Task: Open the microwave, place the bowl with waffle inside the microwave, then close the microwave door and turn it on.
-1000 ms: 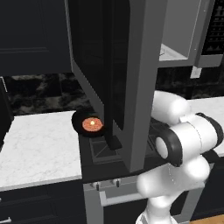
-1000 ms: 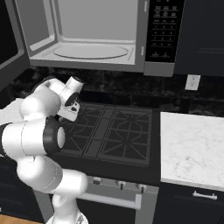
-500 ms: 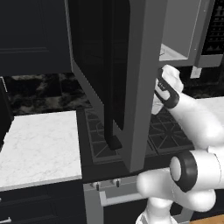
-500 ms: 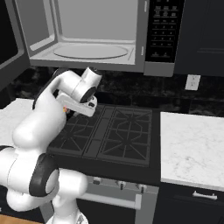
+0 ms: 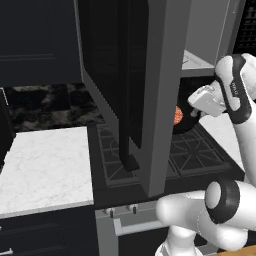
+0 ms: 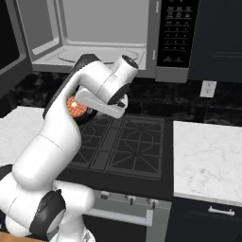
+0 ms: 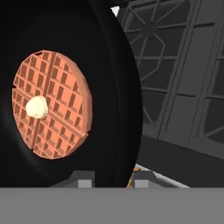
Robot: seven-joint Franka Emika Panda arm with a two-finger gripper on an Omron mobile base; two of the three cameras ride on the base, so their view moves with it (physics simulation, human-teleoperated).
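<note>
Bowl [image 7: 65, 87] held up above stove [image 6: 127, 142], below open microwave [image 6: 94, 38]; fingers [image 7: 83, 178] partly closed, pinching near rim; bowl rigid, smooth, likely slippery, rim only sensible hold; waffle [image 7: 51, 104] loose, light; tilt risks sliding it out.

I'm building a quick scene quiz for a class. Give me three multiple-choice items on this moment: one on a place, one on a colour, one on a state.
1. Where is the bowl?
A. Held above the stove
B. On the marble counter
C. Inside the microwave

2. What colour is the waffle?
A. Green
B. Orange-brown
C. White

3. How is the microwave door?
A. Shut
B. Removed
C. Swung open

Answers:
1 A, the jaws grip its rim over the burners.
2 B, the hand view shows an orange-brown grid with a pale dab.
3 C, the microwave cavity stands exposed.
</note>
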